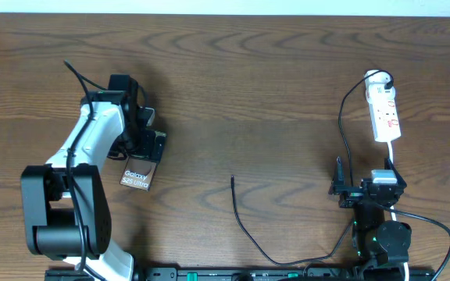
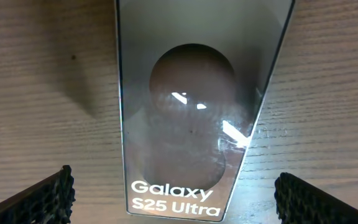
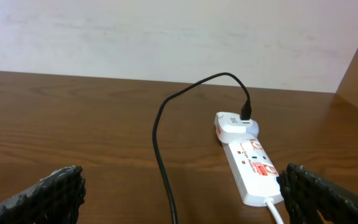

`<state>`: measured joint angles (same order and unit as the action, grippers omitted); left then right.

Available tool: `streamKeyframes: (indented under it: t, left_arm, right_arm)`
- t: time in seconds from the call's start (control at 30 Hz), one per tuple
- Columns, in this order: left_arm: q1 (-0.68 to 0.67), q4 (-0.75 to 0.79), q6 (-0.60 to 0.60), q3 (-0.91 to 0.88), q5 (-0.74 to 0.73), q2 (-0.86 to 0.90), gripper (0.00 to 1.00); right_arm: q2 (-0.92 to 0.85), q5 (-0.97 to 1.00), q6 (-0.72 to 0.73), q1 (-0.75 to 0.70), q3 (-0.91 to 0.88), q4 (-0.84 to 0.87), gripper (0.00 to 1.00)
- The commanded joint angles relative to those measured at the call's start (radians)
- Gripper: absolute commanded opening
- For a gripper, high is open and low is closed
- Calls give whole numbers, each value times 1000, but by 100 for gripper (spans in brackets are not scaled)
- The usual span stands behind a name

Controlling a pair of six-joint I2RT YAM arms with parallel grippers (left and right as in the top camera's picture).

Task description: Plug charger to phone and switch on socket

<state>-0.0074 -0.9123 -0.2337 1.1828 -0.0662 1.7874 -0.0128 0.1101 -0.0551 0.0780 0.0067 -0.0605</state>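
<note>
phone (image 1: pixel 137 173): flat on table (image 1: pixel 248 70), screen up, "Galaxy S25 Ultra" lettering at one end; left part of table, partly under L arm (image 1: pixel 92 133).
L gripper (image 2: pixel 179 198): spread wide, nothing gripped. Fingertips (image 2: pixel 45 198) sit either side of the phone's lettered end, w/ a gap to each edge.
R gripper (image 3: pixel 185 196): spread wide, empty; socket (image 3: pixel 252 167) ahead of it, to the right.
socket: white strip w/ red marks, far right of table, white adapter (image 3: pixel 235 124) at its far end; switch state — can't tell.
charger (image 1: pixel 244 226): thin black cable from adapter, down past R gripper, along near edge, then up to mid-table. Plug tip (image 1: pixel 233 179) lies free — well apart from phone.
</note>
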Motion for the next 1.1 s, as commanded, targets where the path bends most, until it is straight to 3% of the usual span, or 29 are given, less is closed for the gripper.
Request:
streamKeyframes:
  t: [0.0, 1.07]
  left_arm:
    - [0, -2, -28, 14, -42, 6, 100]
    - [0, 128, -28, -98, -27, 6, 99]
  right_arm:
    - [2, 11, -2, 2, -1, -3, 99]
    - [2, 11, -2, 2, -1, -3, 99]
